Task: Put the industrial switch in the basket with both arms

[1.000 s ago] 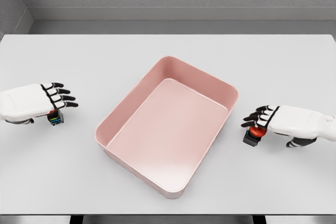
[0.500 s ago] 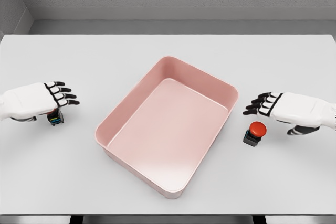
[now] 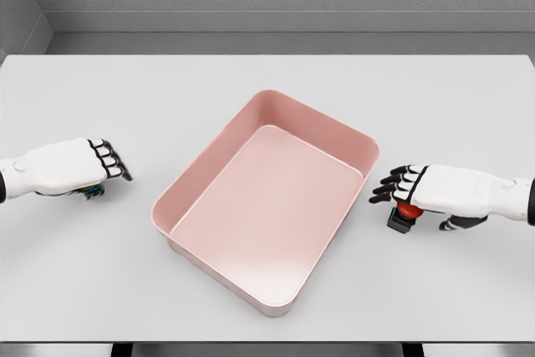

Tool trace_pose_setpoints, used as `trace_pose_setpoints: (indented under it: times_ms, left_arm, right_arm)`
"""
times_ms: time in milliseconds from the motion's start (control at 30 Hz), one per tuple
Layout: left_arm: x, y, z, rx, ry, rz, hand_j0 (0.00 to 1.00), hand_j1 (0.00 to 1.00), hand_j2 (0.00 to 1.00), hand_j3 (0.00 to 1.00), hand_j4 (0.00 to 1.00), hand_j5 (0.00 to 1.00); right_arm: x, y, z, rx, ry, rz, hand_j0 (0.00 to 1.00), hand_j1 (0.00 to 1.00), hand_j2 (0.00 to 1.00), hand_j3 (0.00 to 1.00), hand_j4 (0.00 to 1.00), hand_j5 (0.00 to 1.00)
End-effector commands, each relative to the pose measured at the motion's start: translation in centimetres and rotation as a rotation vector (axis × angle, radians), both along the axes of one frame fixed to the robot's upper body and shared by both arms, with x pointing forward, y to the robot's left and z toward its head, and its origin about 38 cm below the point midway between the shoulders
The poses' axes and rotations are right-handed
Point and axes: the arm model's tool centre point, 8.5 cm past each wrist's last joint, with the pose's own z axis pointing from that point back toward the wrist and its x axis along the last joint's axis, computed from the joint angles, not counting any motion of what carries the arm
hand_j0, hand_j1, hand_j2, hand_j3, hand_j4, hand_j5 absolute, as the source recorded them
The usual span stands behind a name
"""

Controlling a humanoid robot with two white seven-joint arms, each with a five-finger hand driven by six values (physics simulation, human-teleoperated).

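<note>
Nearest to us stands the pink basket (image 3: 266, 206) in the middle of the white table (image 3: 267, 73), with nothing in it. To its right, our right hand (image 3: 426, 190) lies over the red-topped industrial switch (image 3: 405, 215), its fingers (image 3: 393, 188) a little spread and stretched out. At the far left, our left hand (image 3: 71, 169) covers a small dark block (image 3: 90, 193), fingers pressed together.
</note>
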Motion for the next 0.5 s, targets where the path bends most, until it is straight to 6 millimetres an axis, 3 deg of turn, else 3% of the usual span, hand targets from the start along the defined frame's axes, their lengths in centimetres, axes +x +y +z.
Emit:
trace_pose_setpoints:
  times_ms: [0,33,67,233,300,467]
  left_arm:
    - [-0.14,0.13,-0.11,0.034,0.024,0.007,0.43,0.43,0.43,0.43,0.43,0.43]
    - [-0.18,0.02,-0.08,0.035,0.026,0.004,0.39,0.39,0.39,0.39,0.39,0.39]
    - [-0.19,-0.01,-0.07,0.037,0.025,0.003,0.35,0.35,0.35,0.35,0.35,0.35]
    - [-0.24,0.02,-0.25,0.056,0.041,0.007,0.22,0.22,0.22,0.22,0.22,0.22]
    - [-0.26,0.05,-0.21,0.053,0.042,0.008,0.21,0.21,0.21,0.21,0.21,0.21]
    - [-0.27,-0.28,0.19,0.024,0.041,0.005,0.20,0.20,0.20,0.20,0.20,0.20]
  right_arm:
    - [-0.03,0.00,0.02,0.004,0.003,0.000,1.00,1.00,1.00,1.00,1.00,1.00]
    - [-0.09,0.03,0.01,0.002,0.003,0.008,0.93,0.93,0.93,0.93,0.93,0.93]
    - [-0.13,0.06,0.02,0.003,0.003,0.013,0.77,0.77,0.77,0.77,0.77,0.77]
    - [-0.28,-0.03,-0.30,-0.023,0.023,0.017,0.71,0.71,0.71,0.71,0.71,0.71]
    - [-0.23,-0.04,-0.20,-0.023,0.020,0.017,0.71,0.71,0.71,0.71,0.71,0.71]
    - [-0.17,-0.03,-0.11,-0.024,0.018,0.017,0.60,0.60,0.60,0.60,0.60,0.60]
